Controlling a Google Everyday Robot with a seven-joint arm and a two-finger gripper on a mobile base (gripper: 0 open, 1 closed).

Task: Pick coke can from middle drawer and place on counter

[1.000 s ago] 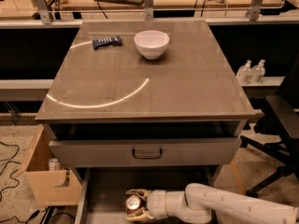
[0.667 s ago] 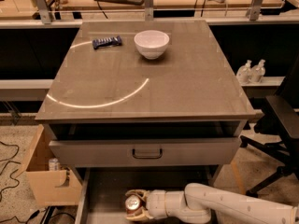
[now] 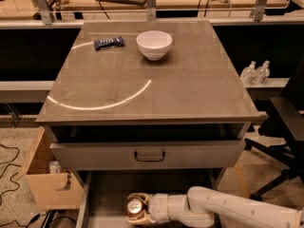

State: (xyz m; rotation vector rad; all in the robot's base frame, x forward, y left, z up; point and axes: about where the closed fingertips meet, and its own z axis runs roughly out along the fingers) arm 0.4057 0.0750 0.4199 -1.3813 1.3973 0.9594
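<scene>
Below, hand [image 3: 138,208] clasps coke can [image 3: 135,205] inside middle drawer [image 3: 103,198]; bowl [image 3: 154,44] on counter [image 3: 194,89].

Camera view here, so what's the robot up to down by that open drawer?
The robot's arm reaches into the open middle drawer, low in the view. Its hand is closed around the upright coke can inside the drawer. The can is not yet on the counter, where a white bowl and a dark snack packet sit.

coke can [image 3: 137,206] upright in middle drawer [image 3: 105,194], tool [image 3: 135,208] clasping
</scene>
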